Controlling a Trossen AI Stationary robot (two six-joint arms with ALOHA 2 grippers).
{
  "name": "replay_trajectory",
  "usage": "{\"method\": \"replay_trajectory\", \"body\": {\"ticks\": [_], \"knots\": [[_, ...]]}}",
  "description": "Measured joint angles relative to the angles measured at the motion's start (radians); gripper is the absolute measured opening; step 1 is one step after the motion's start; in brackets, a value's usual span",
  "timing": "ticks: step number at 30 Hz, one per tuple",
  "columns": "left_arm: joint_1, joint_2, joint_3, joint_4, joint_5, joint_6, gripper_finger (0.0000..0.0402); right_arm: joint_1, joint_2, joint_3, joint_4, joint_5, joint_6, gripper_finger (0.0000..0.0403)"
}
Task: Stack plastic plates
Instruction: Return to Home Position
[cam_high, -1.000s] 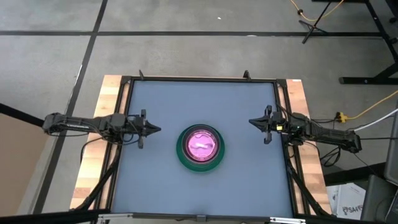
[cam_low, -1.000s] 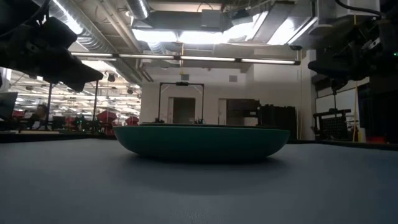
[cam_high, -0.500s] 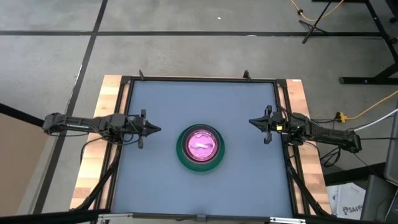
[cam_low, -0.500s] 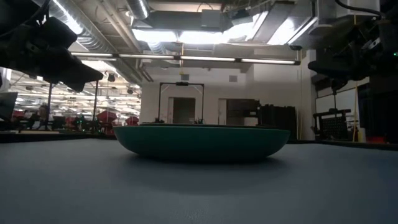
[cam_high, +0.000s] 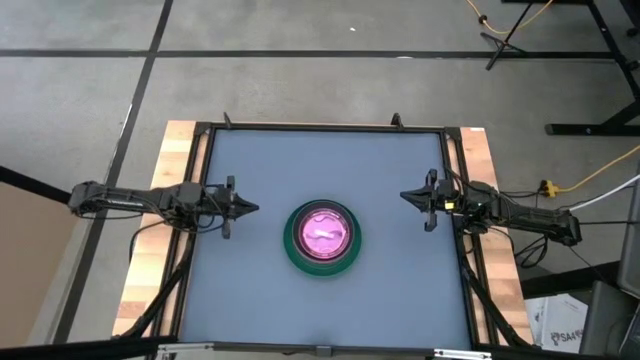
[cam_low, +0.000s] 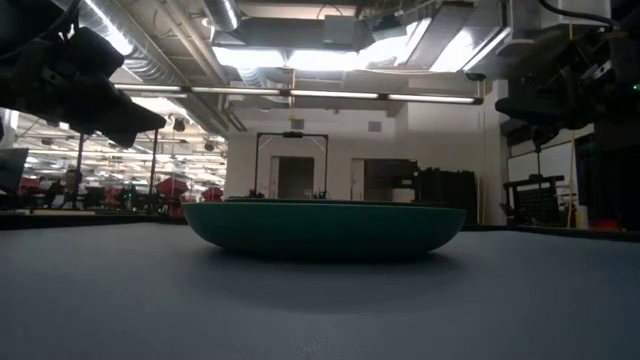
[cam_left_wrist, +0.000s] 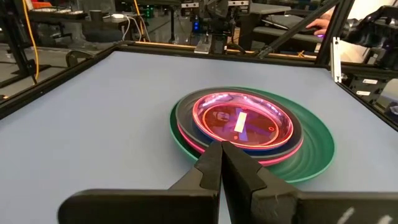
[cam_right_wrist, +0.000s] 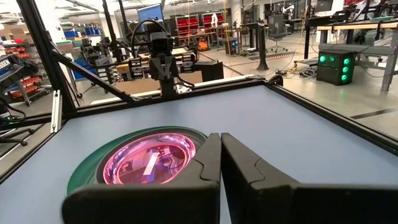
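Status: both my arms are parked at the sides of the table (cam_high: 320, 160), tips pointing inward at each other across it.

- Left gripper (cam_high: 250, 209): over the left edge of the table, fingers pressed flat together, nothing between them. The left wrist view confirms it: the two pads (cam_left_wrist: 210, 163) meet with no gap.
- Right gripper (cam_high: 405, 196): over the right edge, also clamped tight and empty. The right wrist view shows the same closed seam.
- Plate stack (cam_high: 320, 237): one pile in the middle of the table, between the two grippers, set slightly toward the lower edge of the high view. It is clear of both tips, touching neither, and sits a little closer to my left one.
- Stack order, as far as I can see from the left wrist view: dark green plate (cam_left_wrist: 317, 149) on the bottom and widest, then a pink plate (cam_left_wrist: 186, 138) showing only as a rim, then a grey plate, with a magenta plate (cam_left_wrist: 242, 121) on top. I can see a blue layer just under the magenta plate.
- Low view: the dark green plate (cam_low: 325, 228) sits flat on the table. The smaller plates are hidden behind its rim.

Delta against the frames 0.5 s and 1.0 s back: none. Both grippers are in the same spots with the same closed fingers, and the stack has not shifted.
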Motion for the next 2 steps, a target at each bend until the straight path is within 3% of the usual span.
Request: {"method": "replay_trajectory", "body": {"ticks": [2], "knots": [[0.0, 0.0, 0.0, 0.0, 0.0, 0.0, 0.0005, 0.0, 0.0, 0.0, 0.0, 0.0, 0.0, 0.0005]]}}
